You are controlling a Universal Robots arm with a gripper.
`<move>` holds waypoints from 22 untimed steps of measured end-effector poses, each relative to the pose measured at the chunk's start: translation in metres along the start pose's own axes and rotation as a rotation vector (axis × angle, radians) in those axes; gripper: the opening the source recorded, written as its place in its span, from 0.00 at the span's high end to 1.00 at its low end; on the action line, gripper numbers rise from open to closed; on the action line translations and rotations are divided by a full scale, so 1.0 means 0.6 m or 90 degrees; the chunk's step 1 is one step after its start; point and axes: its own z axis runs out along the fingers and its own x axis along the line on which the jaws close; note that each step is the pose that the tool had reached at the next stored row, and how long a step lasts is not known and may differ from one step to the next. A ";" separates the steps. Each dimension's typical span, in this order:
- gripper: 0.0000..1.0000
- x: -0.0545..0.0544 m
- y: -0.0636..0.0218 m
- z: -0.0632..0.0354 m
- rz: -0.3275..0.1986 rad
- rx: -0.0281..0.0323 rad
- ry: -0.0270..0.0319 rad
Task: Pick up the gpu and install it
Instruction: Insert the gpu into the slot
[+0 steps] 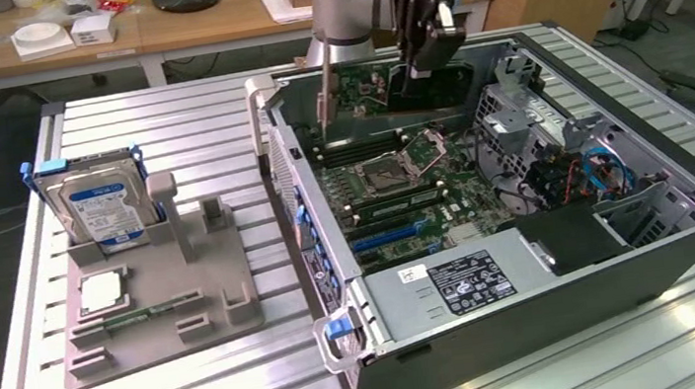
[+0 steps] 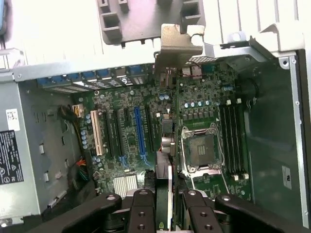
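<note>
The gripper (image 1: 421,54) hung over the far end of the open computer case (image 1: 672,244), a dark steel tower lying on its side on a ribbed aluminium table (image 1: 166,117). In the wrist view its black, bolted fingers (image 2: 142,206) were closed on the gpu (image 2: 165,141). The card showed edge-on as a thin flat slab with a green board edge between the pads. Its bent bare-metal bracket (image 2: 180,43) was at the end away from the fingers. The card was held in the air above the green motherboard (image 1: 421,195), over the strip between the square CPU socket (image 2: 199,150) and a long blue expansion slot (image 2: 139,131). It was not seated in any slot. A white slot (image 2: 99,131) lay further off beside the blue one.

A boxy grey power supply (image 1: 458,285) with a black label filled the near end of the case.

On the exterior view's left stood a moulded grey plastic fixture (image 1: 207,291). It held a silver hard drive (image 1: 104,209) with a blue-white label upright, with a flat square processor chip (image 1: 104,292) and a narrow green memory stick (image 1: 137,320) lying in its recesses.
</note>
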 end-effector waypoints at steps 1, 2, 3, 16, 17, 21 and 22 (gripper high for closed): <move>0.74 0.000 0.000 0.000 -0.009 -0.0001 0.0001; 0.74 0.000 0.000 0.000 -0.017 -0.0002 0.0001; 0.74 0.000 0.000 0.000 -0.026 -0.0003 0.0002; 0.74 0.000 0.000 0.001 -0.110 -0.0013 0.0009; 0.74 0.000 0.000 0.001 -0.111 -0.0013 0.0009; 0.74 0.000 0.000 0.001 -0.111 -0.0013 0.0009; 0.74 0.000 0.000 0.001 -0.111 -0.0013 0.0009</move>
